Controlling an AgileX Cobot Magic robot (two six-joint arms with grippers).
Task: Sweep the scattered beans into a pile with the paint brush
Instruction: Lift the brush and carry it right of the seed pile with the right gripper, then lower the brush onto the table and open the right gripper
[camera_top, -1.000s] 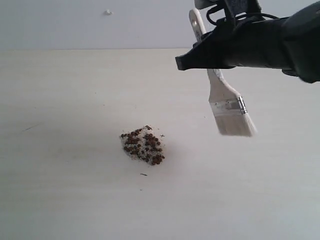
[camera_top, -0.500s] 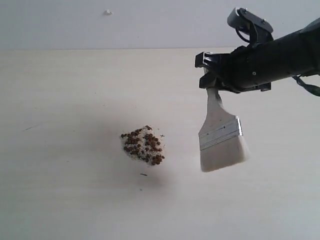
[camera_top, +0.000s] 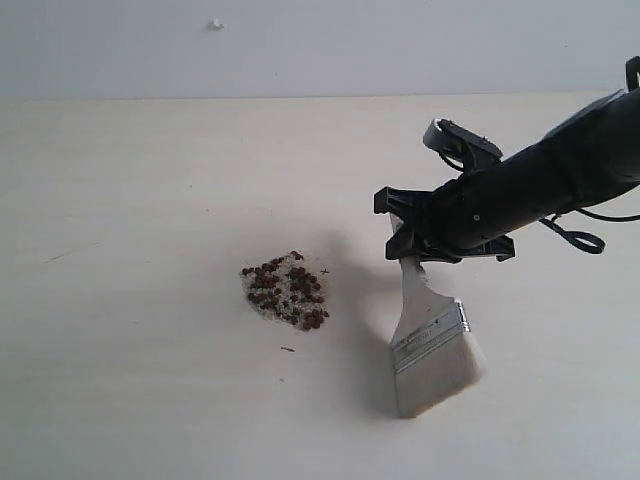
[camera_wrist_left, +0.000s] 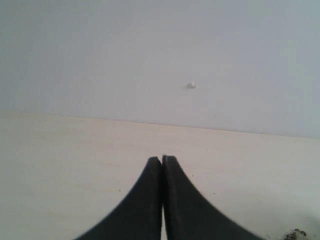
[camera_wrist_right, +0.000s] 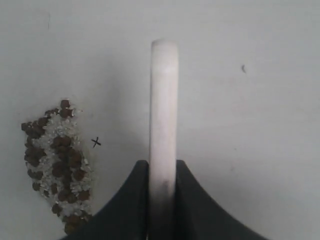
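The beans sit gathered in one speckled pile (camera_top: 286, 291) of brown beans and white grains on the pale table; the pile (camera_wrist_right: 57, 162) also shows in the right wrist view. To its right my right gripper (camera_top: 410, 252) is shut on the handle of the paint brush (camera_top: 428, 345), which hangs bristles down, tips at or just above the table and apart from the pile. In the right wrist view the paint brush (camera_wrist_right: 164, 115) runs edge-on between the black fingers (camera_wrist_right: 125, 205). My left gripper (camera_wrist_left: 162, 159) is shut on nothing, away from the pile.
A small black cross mark (camera_wrist_right: 96, 142) lies on the table between pile and brush. A short dark speck (camera_top: 287, 349) lies just in front of the pile. A white blob (camera_top: 214, 24) sticks to the back wall. The table's far edge (camera_top: 200, 98) meets the wall.
My right arm has come down and toward the front with the brush, which swung from high at the back to low beside the pile. The pile has not moved.
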